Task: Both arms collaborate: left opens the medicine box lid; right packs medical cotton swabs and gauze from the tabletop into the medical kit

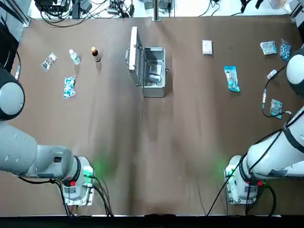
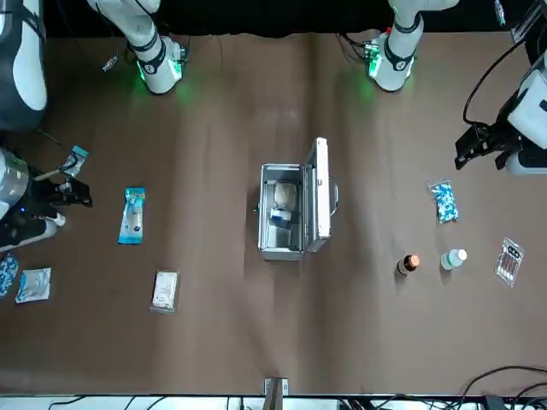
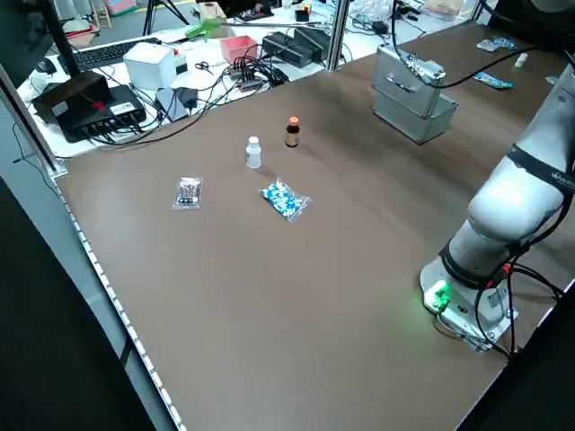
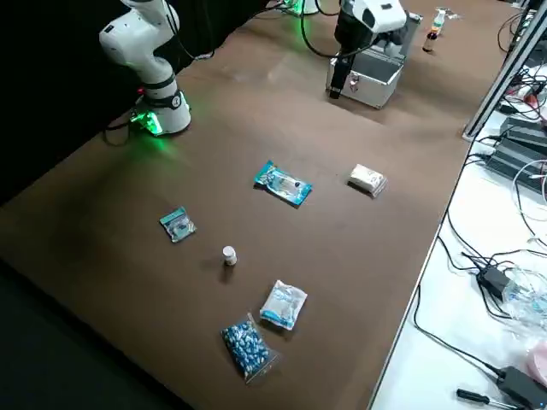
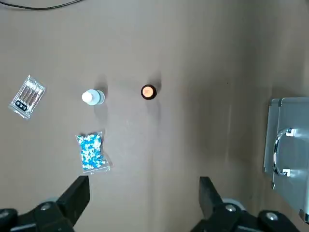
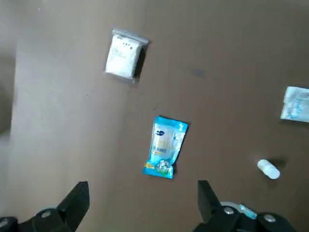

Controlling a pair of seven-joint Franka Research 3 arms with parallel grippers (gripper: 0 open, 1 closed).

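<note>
The medical cotton swabs [image 6: 165,147] lie flat on the surface [image 1: 190,142], right of the open medical kit [image 1: 153,72] — a light, crinkly, slippery packet; pinch across its narrow width. The right end effector [image 6: 140,205] hovers above, fingers spread, empty.

No legible text; print on medical cotton swabs [image 6: 165,147] and gauze [image 6: 123,54] too small to read

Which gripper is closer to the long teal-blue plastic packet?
Right. The right gripper hovers just beside the teal-blue plastic packet; the left gripper is beyond the silver case.
</note>
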